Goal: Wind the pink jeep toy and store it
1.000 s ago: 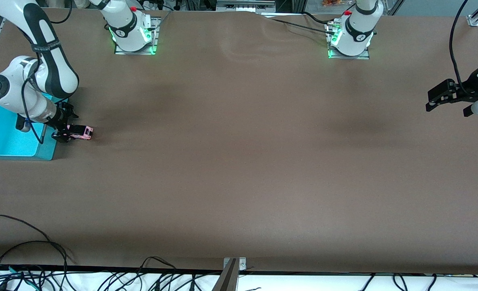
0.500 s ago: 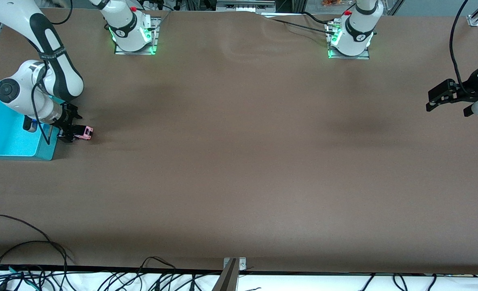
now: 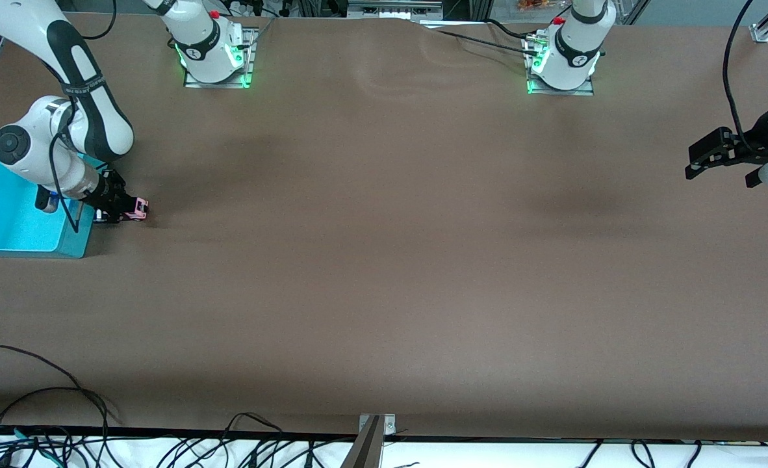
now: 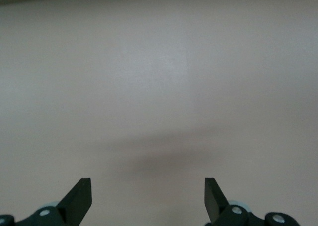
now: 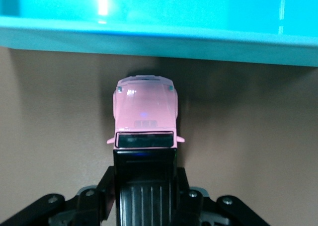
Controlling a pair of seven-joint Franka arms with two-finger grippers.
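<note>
Right pincer [image 3: 119,212] is clamped on the pink jeep toy [image 5: 145,115], on the bench beside the turquoise bin [image 3: 7,227]; we judge storing remains. Left pincer [image 4: 148,198] waits, spread apart.

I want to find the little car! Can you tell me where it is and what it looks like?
Find the big turquoise bin at the right arm's end of the table. Right beside it, on the brown table, the right gripper holds the pink jeep toy. It is tiny and boxy, pink with a black roof, the only pink thing here.
</note>
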